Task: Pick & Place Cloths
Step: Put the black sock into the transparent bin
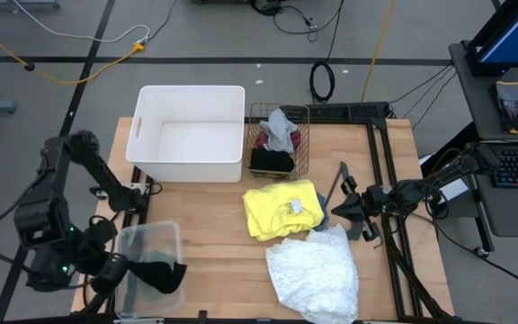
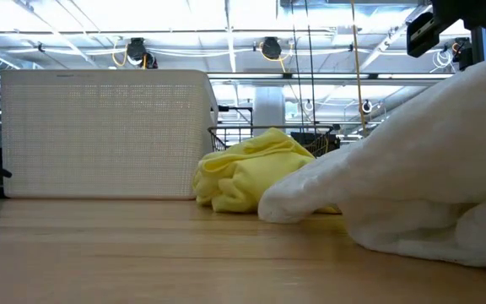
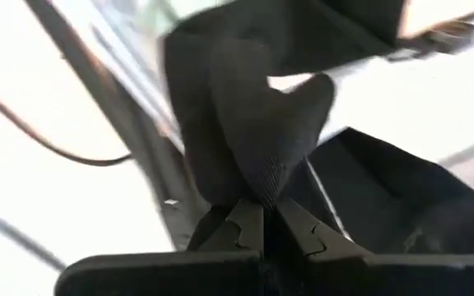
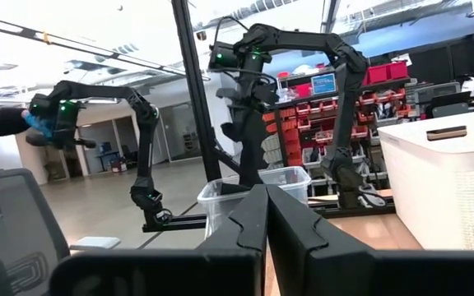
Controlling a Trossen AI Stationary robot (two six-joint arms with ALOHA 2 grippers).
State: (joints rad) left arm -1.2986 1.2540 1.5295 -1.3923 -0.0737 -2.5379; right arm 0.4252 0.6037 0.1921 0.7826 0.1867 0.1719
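Note:
My left gripper (image 1: 107, 272) is at the table's near left corner, shut on a black cloth (image 1: 165, 274) over a clear plastic tub (image 1: 148, 241). In the right wrist view that black cloth (image 4: 243, 123) hangs above the tub (image 4: 253, 187). My right gripper (image 1: 342, 208) is shut and holds nothing, level beside the right edge of a crumpled yellow cloth (image 1: 281, 209) that lies on the table. A large white lacy cloth (image 1: 314, 274) lies near the table's front edge. A wire basket (image 1: 279, 140) holds grey, maroon and black cloths. My left gripper pinches the black cloth between its two fingers (image 3: 245, 226) at a bunched fold (image 3: 263, 193); how many layers cannot be told. The cloth is lifted clear and hangs slack from the fingers over the clear tub.
A big white bin (image 1: 190, 133) stands at the far left, next to the wire basket. A dark grey cloth lies by my right gripper. In the low view the white lacy cloth (image 2: 429, 186) fills the right side and the yellow cloth (image 2: 247, 173) lies behind it.

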